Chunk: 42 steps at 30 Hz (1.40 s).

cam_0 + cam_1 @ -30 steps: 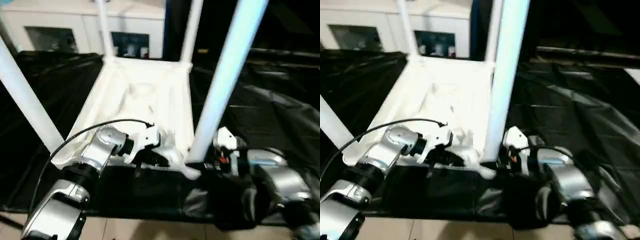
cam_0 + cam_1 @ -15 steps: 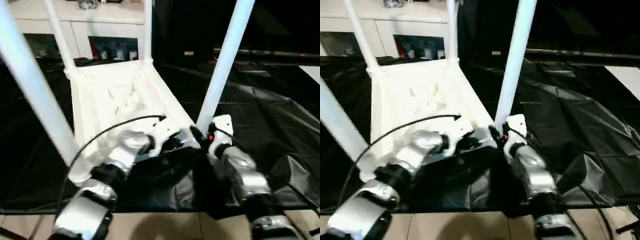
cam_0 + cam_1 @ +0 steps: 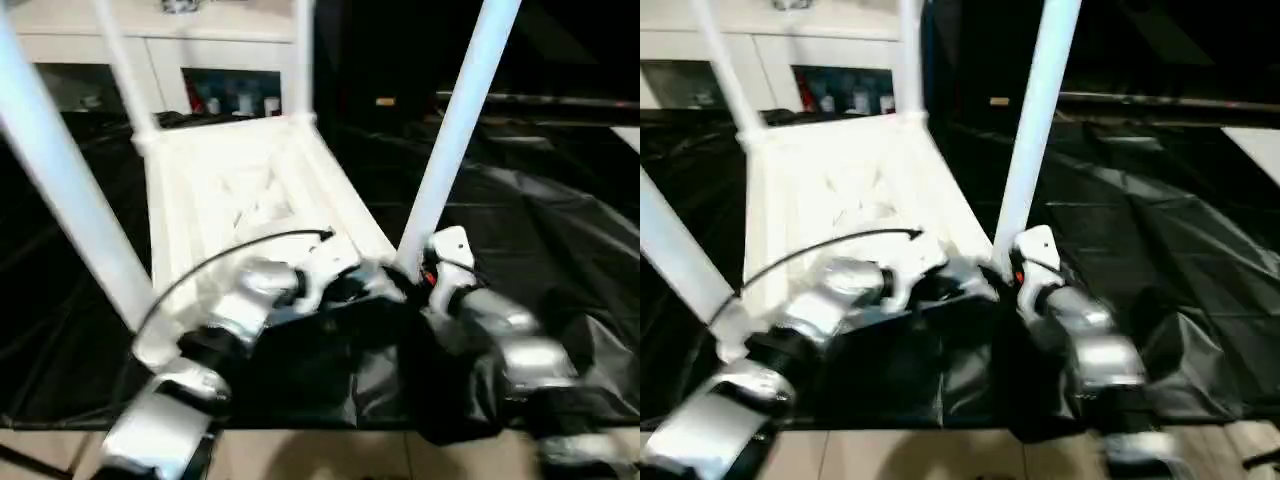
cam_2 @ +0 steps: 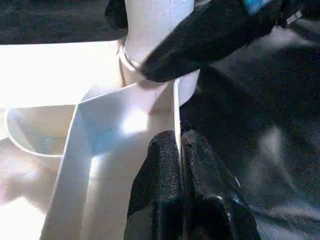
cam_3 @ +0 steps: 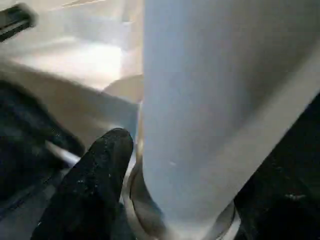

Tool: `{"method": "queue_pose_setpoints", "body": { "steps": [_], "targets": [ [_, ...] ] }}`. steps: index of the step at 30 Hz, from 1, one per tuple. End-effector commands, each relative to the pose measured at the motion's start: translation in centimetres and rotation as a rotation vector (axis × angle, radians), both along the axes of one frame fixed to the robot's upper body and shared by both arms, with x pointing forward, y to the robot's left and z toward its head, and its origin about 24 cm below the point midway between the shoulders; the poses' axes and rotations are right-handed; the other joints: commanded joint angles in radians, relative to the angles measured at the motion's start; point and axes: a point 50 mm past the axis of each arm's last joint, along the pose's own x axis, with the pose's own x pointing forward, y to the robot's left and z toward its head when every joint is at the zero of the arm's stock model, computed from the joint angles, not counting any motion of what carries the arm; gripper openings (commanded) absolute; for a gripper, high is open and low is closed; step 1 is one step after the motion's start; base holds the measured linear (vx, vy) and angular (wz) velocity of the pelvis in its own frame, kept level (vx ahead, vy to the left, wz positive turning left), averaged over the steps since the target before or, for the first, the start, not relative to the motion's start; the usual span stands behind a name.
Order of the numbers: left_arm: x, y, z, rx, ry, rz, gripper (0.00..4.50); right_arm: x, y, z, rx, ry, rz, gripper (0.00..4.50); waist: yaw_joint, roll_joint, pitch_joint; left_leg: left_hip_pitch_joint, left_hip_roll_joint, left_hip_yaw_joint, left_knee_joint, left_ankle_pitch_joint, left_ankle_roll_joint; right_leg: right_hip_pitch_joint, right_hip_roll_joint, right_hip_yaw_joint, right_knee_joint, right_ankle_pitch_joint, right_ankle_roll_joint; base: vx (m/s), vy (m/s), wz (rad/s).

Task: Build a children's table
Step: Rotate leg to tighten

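Observation:
The children's table lies upside down on black cloth, its ribbed white underside [image 3: 250, 190] facing up. Legs stand in the corner sockets, with the near right leg [image 3: 455, 130] and the near left leg [image 3: 60, 170] closest to me. My left gripper [image 3: 365, 285] is shut on the top's thin rim [image 4: 176, 115] beside the near right corner. My right gripper [image 3: 415, 275] sits at the base of the near right leg [image 5: 210, 100]. Its fingers are open on either side of that leg, and one finger [image 5: 95, 190] stands just beside the socket.
Crumpled black cloth [image 3: 560, 220] covers the work surface, and its front edge hangs over pale floor tiles [image 3: 300, 460]. A white cabinet [image 3: 200, 50] stands behind the table. A black cable [image 3: 230, 250] arcs over my left forearm.
The camera has swung, so the whole picture has shifted. My right forearm has drawn back a little to the right and shows blurred. The left gripper keeps its hold on the rim.

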Motion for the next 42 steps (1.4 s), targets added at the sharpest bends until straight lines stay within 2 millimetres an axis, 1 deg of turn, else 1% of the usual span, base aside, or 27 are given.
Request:
{"method": "queue_pose_setpoints", "body": {
  "steps": [1,2,3,4,5,6,7,9,11,13,15,18,20,21,22,25,29,31,32,33,34,35,36,37,39,41,42],
  "targets": [
    [-1.1,-0.6,-0.8,-0.019,0.050,-0.089,0.00,-0.9,1.6,0.2,0.026,0.026,0.170,2.96,0.006,-0.017,-0.034,-0.010,0.031,-0.004,-0.064,-0.253,0.100,0.040,-0.051,0.038,-0.078,-0.373,-0.156,0.065,-0.040,0.04],
    [-1.3,0.1,-0.7,-0.021,0.056,-0.133,0.00,-1.4,0.9,0.5,0.011,0.039,0.241,2.96,0.012,-0.019,-0.035,-0.015,0.032,-0.002,-0.060,-0.197,0.118,0.044,-0.050,0.038,-0.066,-0.293,-0.182,0.000,0.000,0.00],
    [-1.3,0.4,-0.6,-0.023,0.063,-0.144,0.00,-1.6,0.6,0.6,0.004,0.045,0.272,2.96,0.015,-0.017,-0.037,-0.014,0.033,-0.002,-0.058,-0.181,0.122,0.045,-0.050,0.038,-0.063,-0.265,-0.191,0.056,-0.020,0.00],
    [-1.3,0.4,-0.6,-0.023,0.063,-0.144,0.00,-1.6,0.6,0.6,0.004,0.045,0.272,2.96,0.014,-0.014,-0.039,-0.012,0.036,-0.001,-0.054,-0.156,0.131,0.043,-0.049,0.039,-0.053,-0.194,-0.219,0.057,-0.014,0.01],
    [-1.5,0.9,-0.5,-0.019,0.081,-0.182,0.00,-2.0,0.1,0.8,-0.018,0.058,0.334,2.96,0.014,-0.017,-0.039,-0.012,0.034,0.002,-0.052,-0.147,0.135,0.043,-0.047,0.038,-0.050,-0.163,-0.230,0.057,-0.014,0.01],
    [-1.6,1.1,-0.5,-0.015,0.091,-0.195,0.00,-2.1,0.0,0.9,-0.024,0.063,0.357,2.96,0.018,-0.018,-0.039,-0.013,0.034,0.002,-0.049,-0.134,0.144,0.047,-0.048,0.039,-0.041,-0.120,-0.248,0.000,0.000,0.00],
    [-1.7,1.4,-0.5,-0.009,0.101,-0.215,0.00,-2.2,-0.1,1.0,-0.032,0.067,0.378,2.96,0.017,-0.017,-0.038,-0.016,0.034,0.003,-0.048,-0.129,0.148,0.049,-0.048,0.038,-0.039,-0.108,-0.253,0.000,0.000,0.00],
    [-1.9,1.7,-0.5,-0.003,0.115,-0.240,0.00,-2.3,-0.2,1.1,-0.039,0.074,0.400,2.96,0.019,-0.014,-0.040,-0.009,0.037,0.004,-0.047,-0.120,0.151,0.050,-0.048,0.038,-0.034,-0.080,-0.268,0.000,0.000,0.00],
    [-2.2,2.1,-0.5,0.002,0.142,-0.271,0.00,-2.4,-0.3,1.3,-0.039,0.087,0.427,2.96,0.020,-0.015,-0.040,-0.008,0.037,0.004,-0.048,-0.115,0.150,0.052,-0.046,0.037,-0.032,-0.069,-0.275,0.000,0.000,0.00],
    [-2.3,2.2,-0.5,0.004,0.152,-0.283,0.00,-2.3,-0.3,1.3,-0.033,0.090,0.430,2.96,0.022,-0.013,-0.037,-0.005,0.040,0.006,-0.049,-0.132,0.142,0.050,-0.047,0.037,-0.035,-0.094,-0.275,0.000,0.000,0.00],
    [-2.5,2.4,-0.4,0.000,0.164,-0.296,0.00,-2.3,-0.2,1.5,-0.016,0.094,0.437,2.96,0.026,-0.013,-0.036,-0.003,0.041,0.008,-0.051,-0.153,0.122,0.049,-0.046,0.038,-0.037,-0.129,-0.269,0.000,0.000,0.00],
    [-2.5,2.5,-0.3,-0.004,0.168,-0.303,0.00,-2.5,-0.2,1.5,0.004,0.111,0.455,2.64,0.035,-0.013,-0.036,0.000,0.042,0.012,-0.050,-0.156,0.107,0.048,-0.046,0.039,-0.036,-0.134,-0.263,0.000,0.000,0.00],
    [-2.6,2.7,-0.3,-0.006,0.171,-0.303,0.00,-2.8,-0.1,1.4,0.027,0.130,0.469,2.61,0.039,-0.013,-0.037,0.001,0.042,0.014,-0.049,-0.144,0.106,0.049,-0.045,0.040,-0.033,-0.115,-0.263,0.000,0.000,0.00],
    [-2.6,2.7,-0.3,-0.007,0.171,-0.303,0.00,-2.8,0.0,1.3,0.030,0.134,0.471,2.39,0.041,-0.012,-0.038,0.001,0.043,0.015,-0.049,-0.134,0.106,0.049,-0.045,0.040,-0.030,-0.097,-0.265,0.000,0.000,0.00],
    [-2.6,2.7,-0.3,-0.008,0.172,-0.303,0.00,-2.9,0.0,1.3,0.032,0.135,0.472,2.30,0.041,-0.012,-0.039,0.002,0.042,0.015,-0.047,-0.126,0.108,0.050,-0.045,0.040,-0.028,-0.081,-0.268,0.000,0.000,0.00],
    [-2.6,2.7,-0.3,-0.010,0.172,-0.298,0.00,-3.1,0.0,1.1,0.040,0.142,0.474,2.21,0.041,-0.013,-0.039,0.001,0.041,0.016,-0.047,-0.123,0.111,0.050,-0.045,0.040,-0.029,-0.078,-0.269,0.000,0.000,0.00],
    [-2.3,2.5,-0.3,-0.020,0.156,-0.249,0.00,-3.1,0.1,1.0,0.056,0.138,0.449,2.16,0.041,-0.015,-0.037,0.001,0.039,0.016,-0.047,-0.136,0.107,0.049,-0.046,0.040,-0.032,-0.114,-0.259,0.000,0.000,0.00],
    [-1.7,2.0,-0.4,-0.018,0.117,-0.178,0.00,-2.8,0.2,0.5,0.054,0.127,0.379,2.14,0.040,-0.016,-0.036,0.001,0.039,0.016,-0.047,-0.143,0.105,0.047,-0.046,0.041,-0.034,-0.128,-0.256,0.000,0.000,0.00],
    [-1.3,1.7,-0.4,-0.017,0.095,-0.134,0.00,-2.5,0.2,0.2,0.051,0.127,0.318,2.13,0.038,-0.018,-0.033,0.001,0.038,0.016,-0.048,-0.160,0.100,0.045,-0.046,0.041,-0.039,-0.160,-0.248,0.000,0.000,0.00],
    [-1.1,1.4,-0.5,-0.015,0.075,-0.094,0.00,-2.2,0.3,-0.3,0.038,0.120,0.246,2.11,0.035,-0.019,-0.031,0.001,0.036,0.014,-0.050,-0.179,0.085,0.043,-0.047,0.040,-0.046,-0.213,-0.231,0.000,0.000,0.00],
    [-1.0,1.3,-0.5,-0.014,0.070,-0.084,0.00,-2.1,0.3,-0.4,0.032,0.117,0.223,2.11,0.034,-0.020,-0.030,0.002,0.034,0.013,-0.052,-0.201,0.071,0.043,-0.049,0.039,-0.052,-0.280,-0.209,0.000,0.000,0.00],
    [-0.7,0.8,-0.6,-0.013,0.055,-0.041,0.00,-1.8,0.4,-1.0,0.025,0.121,0.143,2.08,0.033,-0.021,-0.028,0.002,0.035,0.012,-0.053,-0.205,0.064,0.041,-0.049,0.040,-0.056,-0.309,-0.196,0.000,0.000,0.00],
    [-0.6,0.4,-0.7,-0.011,0.048,-0.013,0.00,-1.7,0.6,-1.3,0.025,0.125,0.089,2.05,0.031,-0.018,-0.025,0.005,0.034,0.011,-0.055,-0.230,0.052,0.035,-0.049,0.040,-0.064,-0.371,-0.176,0.000,0.000,0.00],
    [-0.5,-0.1,-0.8,-0.009,0.043,0.011,0.00,-1.6,0.9,-1.6,0.029,0.123,0.043,2.05,0.029,-0.018,-0.024,0.004,0.034,0.010,-0.057,-0.239,0.048,0.036,-0.048,0.039,-0.066,-0.394,-0.166,0.000,0.000,0.00],
    [-0.5,-0.7,-0.9,-0.012,0.038,0.043,0.00,-1.5,1.6,-2.0,0.040,0.124,-0.024,1.99,0.026,-0.019,-0.024,0.007,0.032,0.008,-0.059,-0.264,0.037,0.030,-0.045,0.039,-0.074,-0.444,-0.135,0.000,0.000,0.00],
    [-0.5,-1.6,-1.0,-0.015,0.034,0.071,0.00,-1.4,2.3,-2.3,0.048,0.125,-0.102,1.99,0.022,-0.020,-0.023,0.002,0.031,0.005,-0.062,-0.272,0.031,0.031,-0.046,0.037,-0.076,-0.469,-0.115,0.000,0.000,0.00],
    [-0.5,-2.2,-1.1,-0.013,0.027,0.091,0.00,-1.1,2.6,-2.6,0.045,0.123,-0.166,1.99,0.021,-0.017,-0.023,0.004,0.031,0.003,-0.064,-0.278,0.028,0.029,-0.046,0.036,-0.079,-0.477,-0.108,0.000,0.000,0.00]
  ]
}}
